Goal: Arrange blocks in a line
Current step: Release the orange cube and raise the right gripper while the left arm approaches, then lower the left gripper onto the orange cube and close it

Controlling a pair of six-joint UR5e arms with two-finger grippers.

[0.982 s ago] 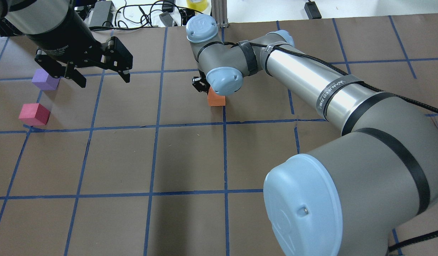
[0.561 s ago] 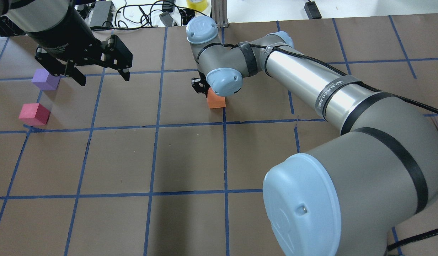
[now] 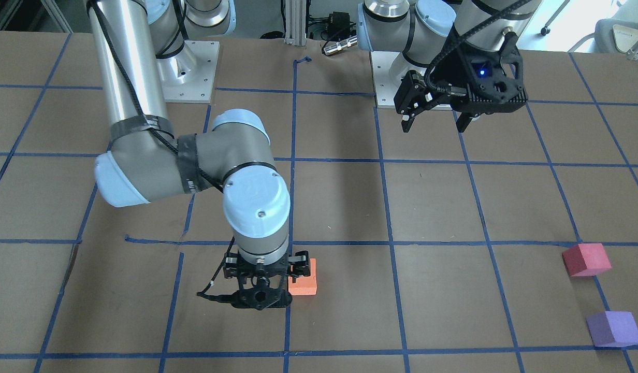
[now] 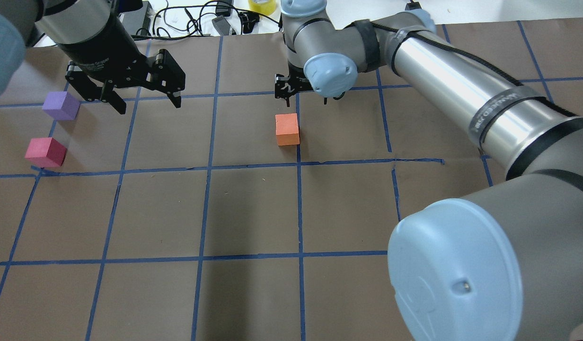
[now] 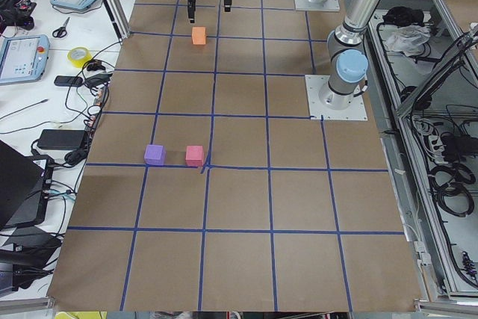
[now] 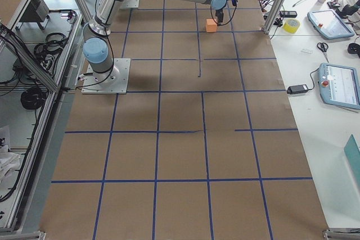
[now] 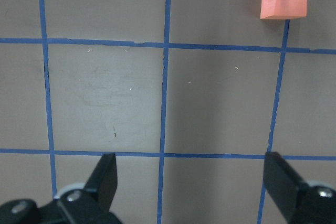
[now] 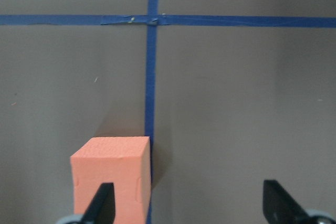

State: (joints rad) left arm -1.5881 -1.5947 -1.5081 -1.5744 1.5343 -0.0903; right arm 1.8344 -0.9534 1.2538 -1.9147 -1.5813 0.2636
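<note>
Waiting to be lined up: orange block [image 4: 287,129] centre, red block [image 4: 45,152], purple block [image 4: 60,105] far left; left pincer [image 7: 190,169], right pincer [image 8: 189,205] held splayed, empty.

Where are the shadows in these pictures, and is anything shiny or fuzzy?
Overhead view: a wide, soft shadow darkens the table nearer the robot than the orange block, and the right arm's metal tube gleams with glare. Right wrist view: the orange block looks huge and slightly fuzzy, with a dark shadow hugging its sides. Left wrist view: evenly lit, with the blue tape lines sharp.
</note>
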